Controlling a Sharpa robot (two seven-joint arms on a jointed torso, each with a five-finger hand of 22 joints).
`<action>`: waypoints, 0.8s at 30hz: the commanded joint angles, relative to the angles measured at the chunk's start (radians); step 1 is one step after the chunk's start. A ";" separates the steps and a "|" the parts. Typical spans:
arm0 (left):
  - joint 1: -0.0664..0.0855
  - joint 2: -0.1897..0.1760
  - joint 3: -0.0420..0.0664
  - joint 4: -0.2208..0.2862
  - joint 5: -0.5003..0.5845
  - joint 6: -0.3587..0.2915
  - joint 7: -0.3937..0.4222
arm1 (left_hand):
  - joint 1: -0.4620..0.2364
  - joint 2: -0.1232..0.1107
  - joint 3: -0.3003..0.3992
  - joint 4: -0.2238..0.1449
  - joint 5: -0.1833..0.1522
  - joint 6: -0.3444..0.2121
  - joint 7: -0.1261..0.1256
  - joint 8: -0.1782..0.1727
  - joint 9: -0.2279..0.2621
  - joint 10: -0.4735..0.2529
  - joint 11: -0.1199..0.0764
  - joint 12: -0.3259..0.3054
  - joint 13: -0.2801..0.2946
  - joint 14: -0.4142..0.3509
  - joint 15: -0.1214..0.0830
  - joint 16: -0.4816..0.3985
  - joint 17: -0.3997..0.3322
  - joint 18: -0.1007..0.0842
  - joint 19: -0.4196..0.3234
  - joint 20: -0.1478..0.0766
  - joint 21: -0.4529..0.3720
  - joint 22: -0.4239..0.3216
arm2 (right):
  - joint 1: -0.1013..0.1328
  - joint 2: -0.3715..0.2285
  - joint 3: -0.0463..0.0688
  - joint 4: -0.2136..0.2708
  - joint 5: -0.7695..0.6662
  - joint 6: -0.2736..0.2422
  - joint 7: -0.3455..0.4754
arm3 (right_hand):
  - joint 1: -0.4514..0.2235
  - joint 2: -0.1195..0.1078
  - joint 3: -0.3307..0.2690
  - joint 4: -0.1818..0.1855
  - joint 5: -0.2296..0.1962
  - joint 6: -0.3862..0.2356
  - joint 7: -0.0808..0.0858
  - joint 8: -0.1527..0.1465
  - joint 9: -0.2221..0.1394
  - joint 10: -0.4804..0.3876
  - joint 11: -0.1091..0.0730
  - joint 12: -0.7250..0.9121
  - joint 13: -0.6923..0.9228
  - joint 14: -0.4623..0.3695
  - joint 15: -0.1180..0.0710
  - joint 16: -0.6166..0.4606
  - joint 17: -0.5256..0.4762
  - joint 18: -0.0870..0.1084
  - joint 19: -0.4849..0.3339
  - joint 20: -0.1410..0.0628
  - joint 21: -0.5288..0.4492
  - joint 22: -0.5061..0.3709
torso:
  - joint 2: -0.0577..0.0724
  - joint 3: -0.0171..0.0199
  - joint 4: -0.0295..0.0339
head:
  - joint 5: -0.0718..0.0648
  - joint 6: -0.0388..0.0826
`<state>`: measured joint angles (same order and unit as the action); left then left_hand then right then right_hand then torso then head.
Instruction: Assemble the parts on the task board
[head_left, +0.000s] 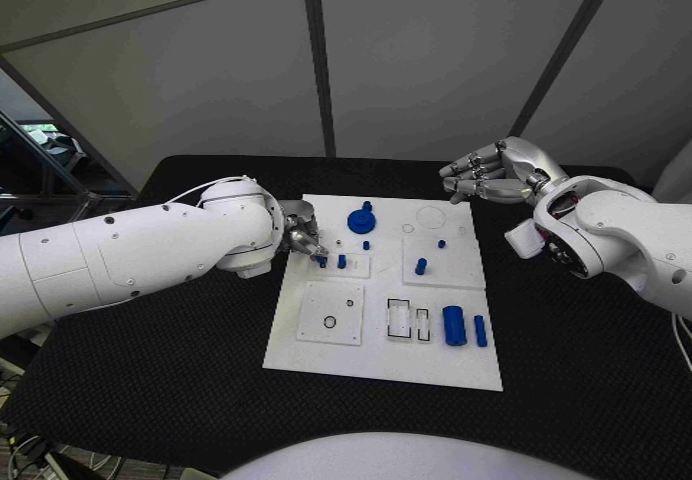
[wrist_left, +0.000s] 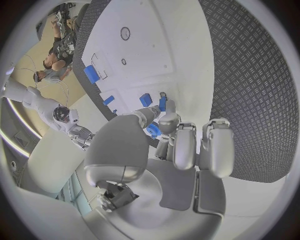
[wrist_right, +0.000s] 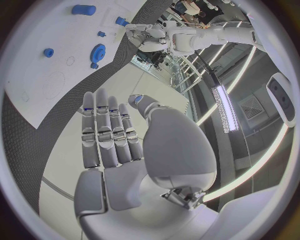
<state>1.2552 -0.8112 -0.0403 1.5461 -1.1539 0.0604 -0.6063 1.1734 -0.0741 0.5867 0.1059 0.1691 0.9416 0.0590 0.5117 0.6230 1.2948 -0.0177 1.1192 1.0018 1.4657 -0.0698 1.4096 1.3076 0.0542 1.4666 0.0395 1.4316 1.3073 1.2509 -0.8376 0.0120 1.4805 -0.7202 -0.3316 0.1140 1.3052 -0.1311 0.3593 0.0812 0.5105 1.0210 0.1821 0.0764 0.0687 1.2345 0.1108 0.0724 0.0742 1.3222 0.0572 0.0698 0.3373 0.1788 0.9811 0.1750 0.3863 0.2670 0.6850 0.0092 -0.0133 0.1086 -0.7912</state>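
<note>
On the white task board (head_left: 378, 345), a small blue peg (wrist_left: 162, 103) sits at the tips of the left hand (wrist_left: 178, 145), whose curled fingers (wrist_left: 185, 145) hide whether it is pinched, while the right hand (head_left: 488, 172) hovers beyond the board's far corner, fingers straight, side by side, holding nothing.

My right hand (wrist_right: 115, 145) hangs with nothing in it, fingers (wrist_right: 103, 130) straight and side by side, thumb apart, off past the edge of the task board (wrist_right: 56, 85). On the white board I see a blue gear (wrist_right: 97, 51), a small blue round piece (wrist_right: 48, 52), a blue cylinder (wrist_right: 83, 9) and a couple of small blue pegs (wrist_right: 100, 34). At the board's far edge my left hand (wrist_right: 141, 33) reaches in, a small blue peg at its fingertips.
</note>
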 joint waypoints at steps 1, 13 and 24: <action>-0.001 0.001 -0.001 0.001 -0.016 0.034 -0.008 | 0.005 -0.007 0.113 -0.109 0.002 0.005 -0.002 0.005 0.002 0.005 -0.001 0.001 0.000 0.065 -0.008 0.003 0.127 -0.015 0.037 -0.008 0.003 0.107 | 0.002 0.000 0.001 0.000 0.000 0.008 0.007 | -0.006 0.001 0.000 0.008 0.004 0.000 0.008 -0.002 0.000 0.001 0.007 -0.003 -0.002 0.003 0.004 -0.004 -0.002 0.003 0.005 -0.001 -0.006 -0.002 | -0.001 0.0000 -0.0002 | 0.000 0.000; -0.002 0.000 -0.001 0.003 -0.015 0.055 -0.009 | 0.004 -0.008 0.114 -0.109 0.002 0.005 -0.002 0.005 0.003 0.004 -0.001 -0.001 -0.002 0.065 -0.008 0.003 0.127 -0.015 0.036 -0.008 0.002 0.106 | 0.002 0.002 0.001 -0.001 0.000 0.009 0.008 | -0.006 0.002 0.001 0.009 0.006 0.000 0.008 -0.002 0.000 0.001 0.007 -0.003 -0.002 0.003 0.004 -0.004 -0.002 0.003 0.006 -0.001 -0.007 -0.002 | 0.000 0.0003 -0.0006 | 0.001 0.001; -0.002 0.003 -0.001 0.004 -0.015 0.058 -0.005 | 0.004 -0.009 0.115 -0.109 0.002 0.005 -0.002 0.005 0.003 0.004 -0.001 -0.001 -0.002 0.065 -0.008 0.003 0.127 -0.015 0.036 -0.008 0.002 0.106 | 0.002 0.002 0.001 -0.002 0.000 0.010 0.007 | -0.007 0.002 0.001 0.009 0.007 0.000 0.008 -0.002 0.000 0.001 0.007 -0.003 -0.002 0.003 0.004 -0.004 -0.002 0.003 0.006 -0.001 -0.007 -0.002 | 0.000 -0.0003 -0.0005 | 0.002 -0.002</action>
<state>1.2544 -0.8091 -0.0403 1.5479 -1.1596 0.0973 -0.6067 1.1660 -0.0814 0.5989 0.0936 0.1651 0.9415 0.0591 0.5159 0.6245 1.2960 -0.0158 1.1191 1.0008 1.4656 -0.0696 1.4096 1.3076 0.0541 1.4666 0.0395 1.4316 1.3073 1.2508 -0.8360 0.0120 1.4792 -0.7202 -0.3288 0.1141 1.3052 -0.1311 0.3596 0.0868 0.5105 1.0210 0.1821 0.0764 0.0686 1.2345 0.1108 0.0724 0.0736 1.3222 0.0572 0.0698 0.3363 0.1788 0.9811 0.1750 0.3824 0.2658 0.6849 0.0092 -0.0141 0.1107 -0.7925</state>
